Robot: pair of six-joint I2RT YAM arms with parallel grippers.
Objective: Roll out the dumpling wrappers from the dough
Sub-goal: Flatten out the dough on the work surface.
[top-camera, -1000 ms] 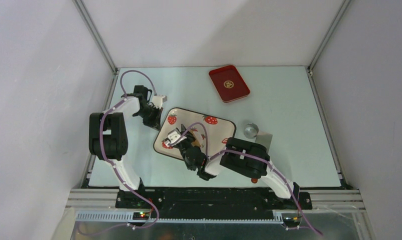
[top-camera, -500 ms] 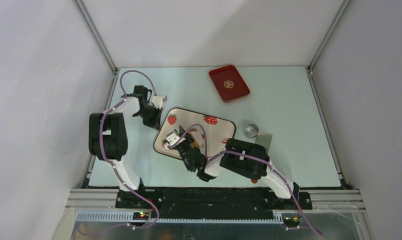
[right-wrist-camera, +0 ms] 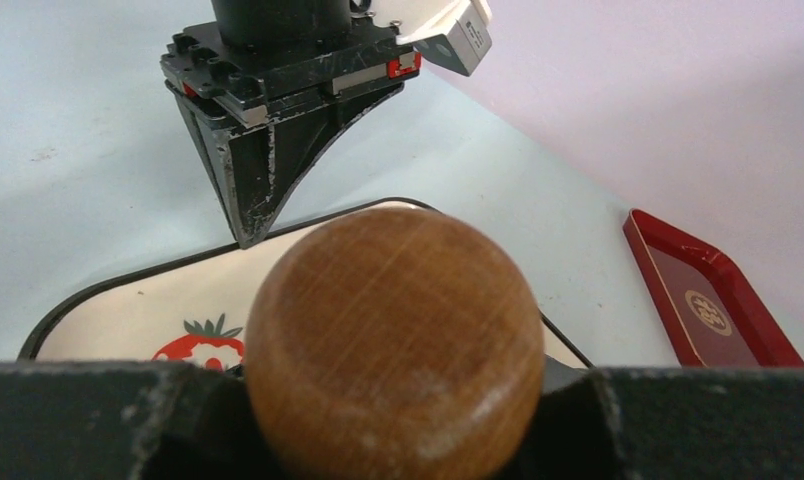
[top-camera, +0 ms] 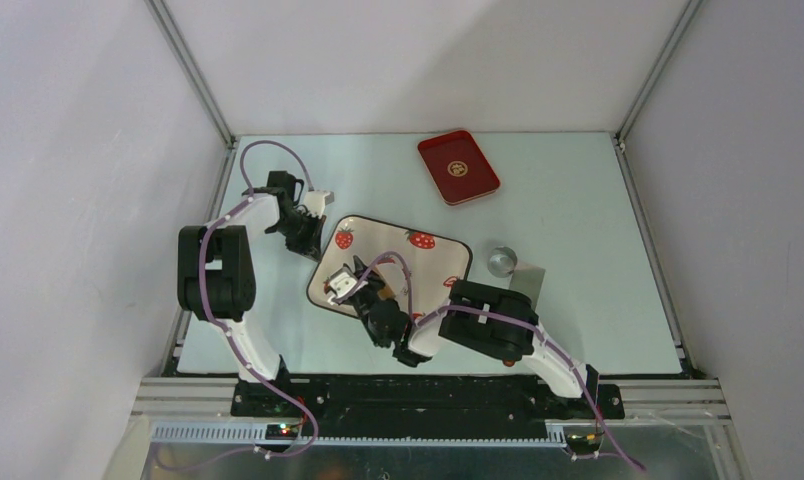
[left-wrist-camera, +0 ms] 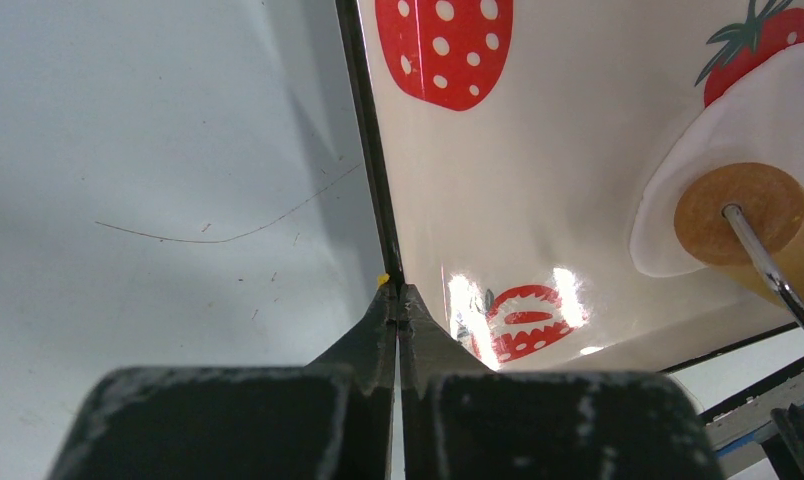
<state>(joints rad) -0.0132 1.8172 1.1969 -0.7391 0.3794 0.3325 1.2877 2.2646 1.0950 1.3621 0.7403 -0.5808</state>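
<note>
Seen from above, the left fingers (top-camera: 313, 241) sit at the left edge of the strawberry tray (top-camera: 448, 248) on the table (top-camera: 578, 200). They are probably there to pin it while the right fingers (top-camera: 364, 292) work over its near side (the red tray (top-camera: 459, 166) lies well apart, unused). The left wrist view shows those fingers pressed together, tips against the tray's black rim. A thin white wrapper (left-wrist-camera: 738, 120) lies on the tray beneath the wooden end of the rolling pin (left-wrist-camera: 743, 215). In the right wrist view the right fingers are clamped on the pin's round knob, a hold that would likely leave the roller free to turn.
</note>
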